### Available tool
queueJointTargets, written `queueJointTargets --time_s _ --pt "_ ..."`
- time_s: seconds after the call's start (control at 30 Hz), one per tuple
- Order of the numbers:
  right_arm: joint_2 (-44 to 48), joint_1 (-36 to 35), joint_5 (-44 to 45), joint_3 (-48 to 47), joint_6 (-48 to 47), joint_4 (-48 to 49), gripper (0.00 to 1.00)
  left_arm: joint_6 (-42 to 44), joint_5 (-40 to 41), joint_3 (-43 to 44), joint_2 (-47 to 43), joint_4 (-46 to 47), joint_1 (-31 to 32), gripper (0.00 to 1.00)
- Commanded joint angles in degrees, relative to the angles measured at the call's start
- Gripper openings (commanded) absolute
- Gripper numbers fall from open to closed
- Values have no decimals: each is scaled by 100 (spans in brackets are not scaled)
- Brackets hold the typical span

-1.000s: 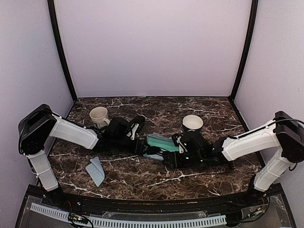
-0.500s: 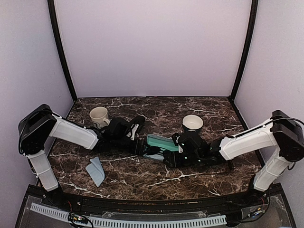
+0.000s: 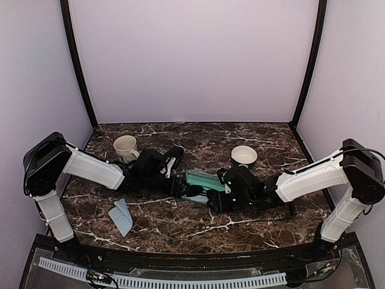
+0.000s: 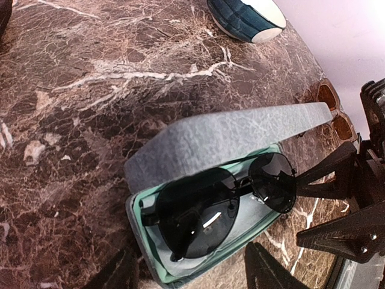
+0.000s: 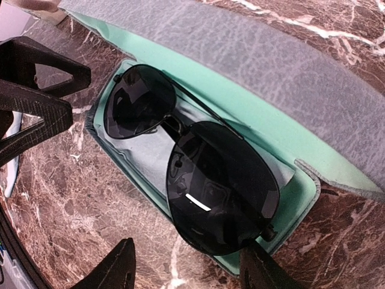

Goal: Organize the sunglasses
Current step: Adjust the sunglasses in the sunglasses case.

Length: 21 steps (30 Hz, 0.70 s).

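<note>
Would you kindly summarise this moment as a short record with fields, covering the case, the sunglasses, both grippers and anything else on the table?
case: blue-grey outside, green lining, open
lid: raised, tilted over the contents
sunglasses: one dark-lensed pair, lying lenses up inside the case
left gripper: fingers flank one end of the case; contact unclear
right gripper: open, fingers apart at the case's rim
other items: cream cup, bowl, pale blue-grey cloth
task status: lid not yet closed
</note>
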<state>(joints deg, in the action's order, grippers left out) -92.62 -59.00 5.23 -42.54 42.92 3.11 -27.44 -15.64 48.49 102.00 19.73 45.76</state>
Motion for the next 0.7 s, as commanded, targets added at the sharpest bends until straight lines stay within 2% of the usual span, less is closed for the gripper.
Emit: queueJointTargets --time_s 0.0,0.67 --pt "73 -32 193 -83 -99 -134 61 18 -27 -61 -92 5 -5 62" --pt "382 -67 232 144 43 -201 64 72 51 -33 -109 -50 -5 62"
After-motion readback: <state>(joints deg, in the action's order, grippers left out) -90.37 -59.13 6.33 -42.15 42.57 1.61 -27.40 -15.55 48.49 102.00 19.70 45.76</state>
